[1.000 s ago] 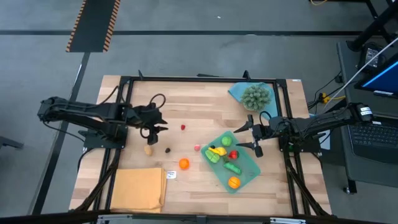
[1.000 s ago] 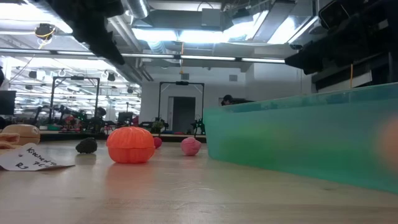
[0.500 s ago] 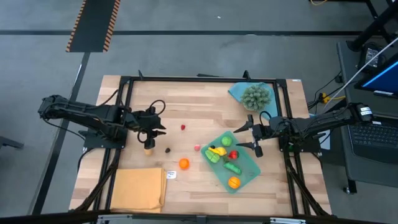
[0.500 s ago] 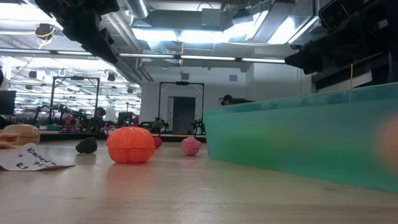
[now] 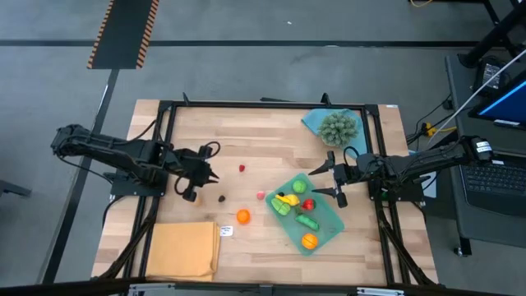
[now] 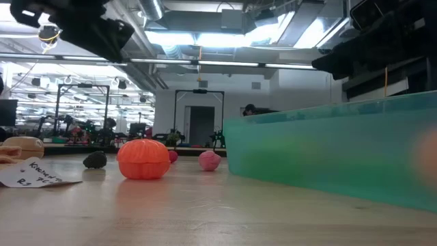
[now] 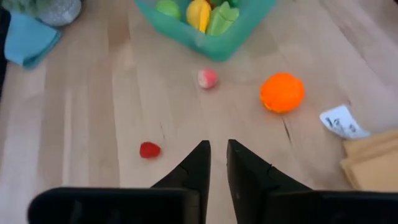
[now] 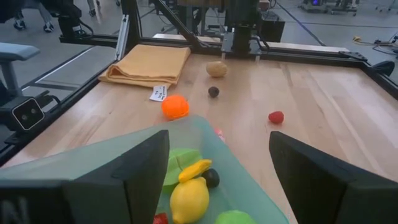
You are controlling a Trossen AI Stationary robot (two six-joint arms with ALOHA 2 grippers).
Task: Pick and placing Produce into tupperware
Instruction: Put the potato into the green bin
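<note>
The teal tupperware (image 5: 329, 218) sits right of centre and holds yellow, green, red and orange produce (image 5: 287, 200). On the bare wood lie an orange piece (image 5: 243, 216), a pink one (image 5: 260, 195), a red one (image 5: 242, 168), a dark one (image 5: 221, 197) and a tan one (image 8: 216, 68). My left gripper (image 5: 196, 182) hovers above the tan piece. Its fingers (image 7: 200, 163) stand almost together with nothing between them. My right gripper (image 5: 332, 182) hangs open over the tupperware's far right rim (image 8: 186, 122), empty.
A spiky grey-green ball (image 5: 339, 126) sits on a blue cloth at the far right. A folded yellow cloth (image 5: 182, 249) and a small paper tag (image 5: 226, 231) lie near the front left. Black frame rails (image 5: 271, 104) run along the table's edges.
My left gripper has swung a little toward the table's near edge and rolled about its own axis, ending above the tan piece. The produce and the tupperware have stayed in place.
</note>
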